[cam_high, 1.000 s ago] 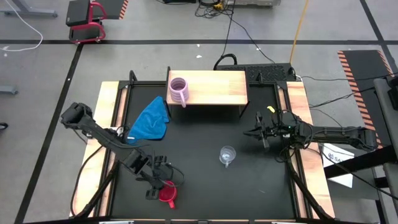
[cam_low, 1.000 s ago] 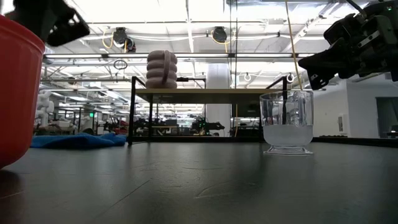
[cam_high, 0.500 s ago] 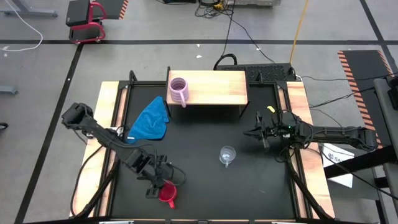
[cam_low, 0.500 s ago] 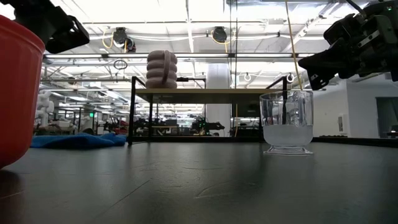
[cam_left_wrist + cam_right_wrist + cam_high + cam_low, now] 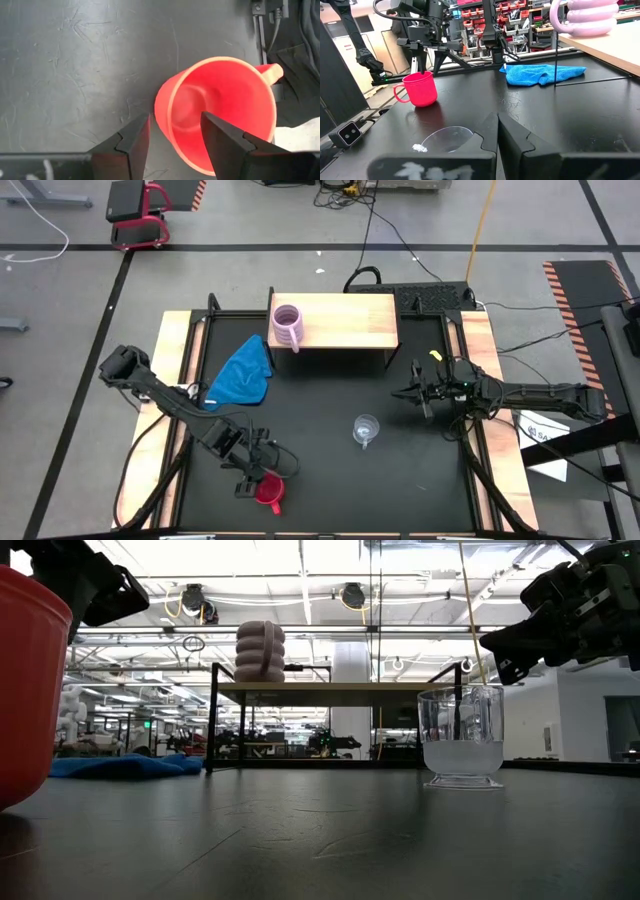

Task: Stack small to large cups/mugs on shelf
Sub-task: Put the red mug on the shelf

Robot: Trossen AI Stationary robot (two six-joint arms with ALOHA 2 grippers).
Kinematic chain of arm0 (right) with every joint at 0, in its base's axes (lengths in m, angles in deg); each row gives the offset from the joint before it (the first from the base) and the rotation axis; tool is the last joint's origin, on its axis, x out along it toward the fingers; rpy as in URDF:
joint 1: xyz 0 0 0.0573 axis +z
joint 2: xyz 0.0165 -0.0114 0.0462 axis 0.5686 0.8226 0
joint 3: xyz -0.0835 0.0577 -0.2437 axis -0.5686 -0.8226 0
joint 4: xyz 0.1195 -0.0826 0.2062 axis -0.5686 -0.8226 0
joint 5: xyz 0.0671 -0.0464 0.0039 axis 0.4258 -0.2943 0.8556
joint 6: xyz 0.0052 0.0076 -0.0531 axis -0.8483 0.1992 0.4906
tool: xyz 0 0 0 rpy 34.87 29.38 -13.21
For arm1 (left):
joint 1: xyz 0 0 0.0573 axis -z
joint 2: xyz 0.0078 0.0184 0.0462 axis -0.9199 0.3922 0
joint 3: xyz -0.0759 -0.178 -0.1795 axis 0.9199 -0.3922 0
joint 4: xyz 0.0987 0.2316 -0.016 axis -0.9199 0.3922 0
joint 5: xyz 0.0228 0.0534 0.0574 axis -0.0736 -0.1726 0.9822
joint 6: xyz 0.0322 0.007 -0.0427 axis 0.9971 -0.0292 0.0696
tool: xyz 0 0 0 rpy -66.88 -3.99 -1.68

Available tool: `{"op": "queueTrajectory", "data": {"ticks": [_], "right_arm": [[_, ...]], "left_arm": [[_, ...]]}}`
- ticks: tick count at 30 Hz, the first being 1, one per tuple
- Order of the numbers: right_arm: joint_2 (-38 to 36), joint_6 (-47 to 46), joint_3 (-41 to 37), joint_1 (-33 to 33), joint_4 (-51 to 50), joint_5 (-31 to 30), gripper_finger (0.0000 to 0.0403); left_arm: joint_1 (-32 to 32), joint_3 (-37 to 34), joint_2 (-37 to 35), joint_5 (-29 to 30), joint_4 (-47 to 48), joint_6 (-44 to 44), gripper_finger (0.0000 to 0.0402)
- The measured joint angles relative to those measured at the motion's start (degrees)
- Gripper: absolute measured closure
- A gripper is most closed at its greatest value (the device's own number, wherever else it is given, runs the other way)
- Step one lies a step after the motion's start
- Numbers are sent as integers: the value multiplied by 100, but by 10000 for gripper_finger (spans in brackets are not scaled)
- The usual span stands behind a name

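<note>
The red mug [image 5: 268, 492] stands upright on the table near its near edge. My left gripper [image 5: 175, 117] is open above it, pointing down, with one finger inside the mug [image 5: 220, 115] and one outside its wall. The clear glass cup [image 5: 365, 428] stands on its base mid-table. The ribbed lilac mug [image 5: 287, 325] stands upright on the left end of the light-wood shelf [image 5: 350, 320]. My right gripper [image 5: 415, 392] is shut and hovers above the table, to the right of the glass cup [image 5: 462, 735]. My left gripper comes from above with its open fingers on either side of the red mug's wall, at the rim [image 5: 167, 107] opposite the handle. I cannot tell whether either finger touches the wall. The mug stands upright on the table.
A crumpled blue cloth [image 5: 243, 372] lies on the table to the left of the shelf. Pale wooden rails [image 5: 175, 360] border the table's left and right sides. Black tabletop lies open between the mugs and the shelf.
My left gripper has come down slightly toward the red mug. The mugs, the glass cup and my right arm have stayed where they were.
</note>
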Motion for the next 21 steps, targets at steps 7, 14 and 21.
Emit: {"op": "queueTrajectory", "data": {"ticks": [7, 14, 21], "right_arm": [[0, 0, 0, 0, 0, 0, 403], [0, 13, 0, 0, 0, 0, 403], [0, 17, 1, 0, 0, 0, 403]], "left_arm": [[9, 0, 0, -229, -105, 280, 222], [2, 0, 0, 51, -197, 180, 222], [62, 0, 0, 235, -193, 135, 222]]}}
